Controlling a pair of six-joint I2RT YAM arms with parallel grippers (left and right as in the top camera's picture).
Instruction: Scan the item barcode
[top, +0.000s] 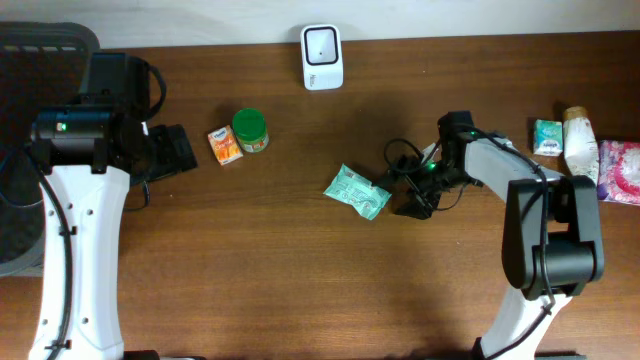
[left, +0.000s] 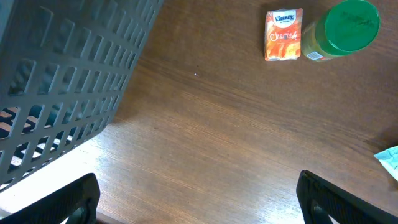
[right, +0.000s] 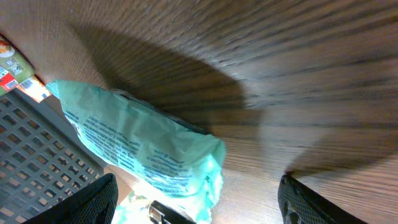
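Left hand (top: 178, 150) spread wide, right hand (top: 413, 203) parted, arm extended inward.

Overhead straight down; right wrist close, oblique, on same teal packet (top: 357, 192).

Packet (top: 357, 192) on table (top: 300, 280), right of jar (top: 250, 130)

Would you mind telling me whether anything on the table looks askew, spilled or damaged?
Nothing looks spilled or broken. The one oddity is the teal packet: it lies crumpled and slanted mid-table, beside the right gripper, whose jaws stand open, and well away from the white scanner.
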